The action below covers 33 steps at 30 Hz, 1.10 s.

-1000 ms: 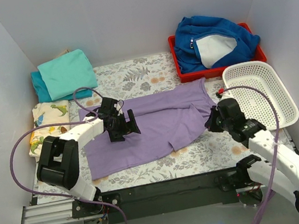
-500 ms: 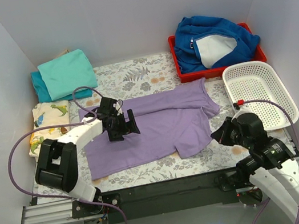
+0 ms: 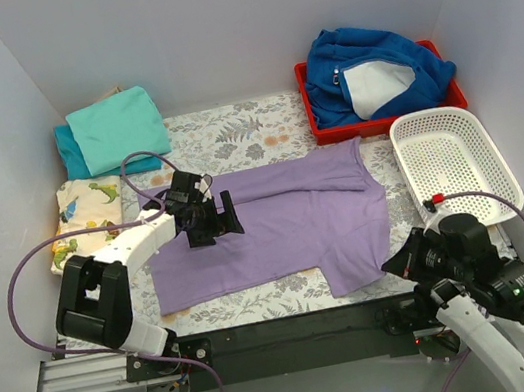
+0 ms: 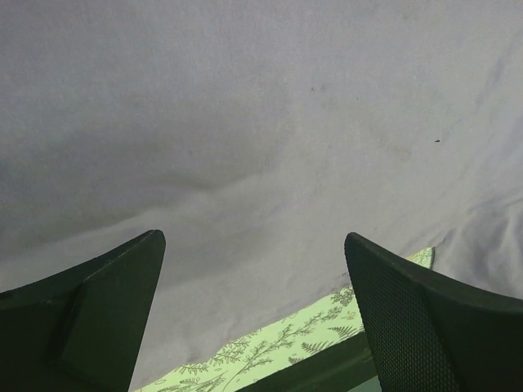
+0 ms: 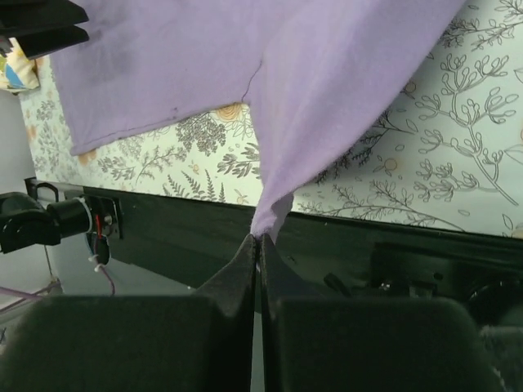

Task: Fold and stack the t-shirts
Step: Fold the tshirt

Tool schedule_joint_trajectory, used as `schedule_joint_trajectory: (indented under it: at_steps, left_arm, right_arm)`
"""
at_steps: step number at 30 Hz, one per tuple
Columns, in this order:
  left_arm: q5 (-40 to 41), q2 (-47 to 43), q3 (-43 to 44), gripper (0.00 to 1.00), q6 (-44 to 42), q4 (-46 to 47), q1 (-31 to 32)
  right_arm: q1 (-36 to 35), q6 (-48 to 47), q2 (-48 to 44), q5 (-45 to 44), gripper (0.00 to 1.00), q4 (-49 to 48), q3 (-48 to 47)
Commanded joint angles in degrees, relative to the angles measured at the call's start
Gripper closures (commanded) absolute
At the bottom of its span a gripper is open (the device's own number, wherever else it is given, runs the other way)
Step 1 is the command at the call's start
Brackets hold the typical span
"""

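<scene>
- moved since a second ago: my right gripper (image 3: pixel 402 262) has drawn back from the middle of the table to its near right edge, and the cloth came with it.
- right gripper (image 5: pixel 258 242), state: jaws pressed together on a pinch of the lavender t-shirt (image 3: pixel 277 224); that corner is pulled to a point near the table's black front rail (image 5: pixel 163 224).
- lavender t-shirt, place: flat on the floral table cover (image 3: pixel 230 130), between both arms; its right side, bunched before, now lies spread toward the near right.
- left gripper (image 3: pixel 214 221), state: unmoved over the shirt's left part, fingers (image 4: pixel 90 302) wide apart, gripping nothing.
- judgement: shirt is being spread out; folding not yet begun.
- turquoise t-shirt (image 3: pixel 118 127) on teal t-shirt (image 3: pixel 69 154): folded, stacked, far left corner; the lavender one likely goes there.
</scene>
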<state>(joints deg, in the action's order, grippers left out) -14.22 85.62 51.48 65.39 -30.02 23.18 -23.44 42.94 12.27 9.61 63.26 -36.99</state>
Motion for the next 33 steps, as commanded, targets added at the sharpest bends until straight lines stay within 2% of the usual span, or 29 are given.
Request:
schedule_joint_trajectory:
  at_steps: [1, 10, 15, 18, 24, 28, 33]
  left_arm:
    - [-0.1, -2.5, -0.7, 0.09, -0.9, -0.7, 0.2]
    - [-0.9, 0.5, 1.5, 0.09, -2.1, -1.1, 0.2]
    - [-0.9, 1.0, 2.2, 0.09, -2.4, -1.6, 0.3]
    - [0.4, 1.0, 2.9, 0.09, -2.9, -3.3, 0.2]
    - [6.6, -1.6, 2.4, 0.09, -0.6, -6.8, 0.2]
    - [5.9, -5.8, 1.3, 0.03, 1.8, -8.6, 0.3]
    - [6.2, -8.5, -0.6, 0.03, 3.7, -10.5, 0.2]
  right_arm:
    - [-0.2, 2.3, -1.5, 0.4, 0.99, 7.9, -5.1]
    - [0.1, 1.1, 3.2, -6.3, 0.99, -0.2, -5.5]
    - [0.0, -1.3, 10.1, -4.4, 0.99, -10.1, 1.8]
    - [0.1, -2.9, 12.8, -10.4, 0.99, -15.0, 3.2]
    - [0.1, -6.4, 21.7, -22.6, 0.99, -21.6, -0.7]
    - [0.1, -9.5, 28.8, -26.4, 0.99, -26.5, -3.3]
    - [0.2, -14.2, 34.5, -27.8, 0.99, -32.9, -4.6]
